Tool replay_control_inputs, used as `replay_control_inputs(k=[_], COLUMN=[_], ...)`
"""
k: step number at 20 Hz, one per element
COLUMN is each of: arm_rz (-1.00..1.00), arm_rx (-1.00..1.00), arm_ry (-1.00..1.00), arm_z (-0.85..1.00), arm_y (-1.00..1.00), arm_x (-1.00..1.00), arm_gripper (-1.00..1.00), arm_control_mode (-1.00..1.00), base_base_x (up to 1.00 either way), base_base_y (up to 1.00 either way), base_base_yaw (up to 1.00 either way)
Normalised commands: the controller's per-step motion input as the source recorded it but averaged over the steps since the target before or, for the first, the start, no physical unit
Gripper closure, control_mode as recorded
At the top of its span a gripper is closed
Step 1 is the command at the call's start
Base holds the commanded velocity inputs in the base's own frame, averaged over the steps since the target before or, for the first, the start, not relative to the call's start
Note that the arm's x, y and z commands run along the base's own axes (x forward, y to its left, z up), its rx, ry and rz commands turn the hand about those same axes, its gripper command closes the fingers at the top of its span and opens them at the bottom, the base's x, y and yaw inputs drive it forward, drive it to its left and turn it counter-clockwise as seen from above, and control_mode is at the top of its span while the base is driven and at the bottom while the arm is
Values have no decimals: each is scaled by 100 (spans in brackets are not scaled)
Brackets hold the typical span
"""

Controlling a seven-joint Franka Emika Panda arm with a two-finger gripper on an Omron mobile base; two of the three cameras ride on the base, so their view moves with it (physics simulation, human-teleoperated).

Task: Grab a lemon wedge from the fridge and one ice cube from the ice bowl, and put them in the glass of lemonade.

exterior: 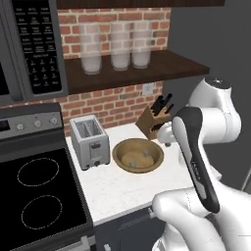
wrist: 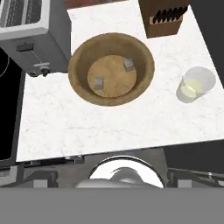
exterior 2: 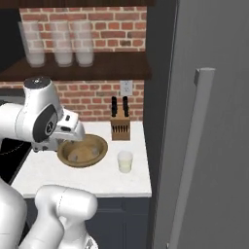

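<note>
Hovering above the white marble bench (wrist: 109,127), the robot's hand (exterior 2: 68,127) is hanging released, its jaws spread wide and grasping nothing. Directly beneath it the wide shallow tan-brown wooden ice bowl (wrist: 111,69) is sitting between the silver toaster (wrist: 30,33) on the left and the short clear glass of lemonade (wrist: 195,84) on the right. Two tiny pale grey ice cubes are lying apart on the bowl's floor, one (wrist: 128,64) toward the far right and one (wrist: 99,82) toward the near left. The wooden knife block (exterior 2: 120,127) is standing at the far edge against the brick wall. The tall dark grey fridge (exterior 2: 214,121), right of the bench, is standing closed, its long grey bar handle (exterior 2: 192,151) facing the robot; no lemon wedge is showing. The step in hand appears to be the ice-cube pickup. The next move is calling for a straight descent into the bowl, jaws straddling a single cube, avoiding the rim.
</note>
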Motion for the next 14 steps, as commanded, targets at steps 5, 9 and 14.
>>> replay_control_inputs(k=[5,9,14], arm_rz=[9,10,8], arm_rx=[-2,-8,-8], arm_ry=[18,20,9], arm_z=[-43,-84,-100], arm_y=[11,33,33], arm_x=[63,93,69], arm_gripper=[-100,-100,-100], arm_control_mode=[-100,-100,-100], base_base_x=[0,0,0], base_base_y=[0,0,0], base_base_yaw=[0,0,0])
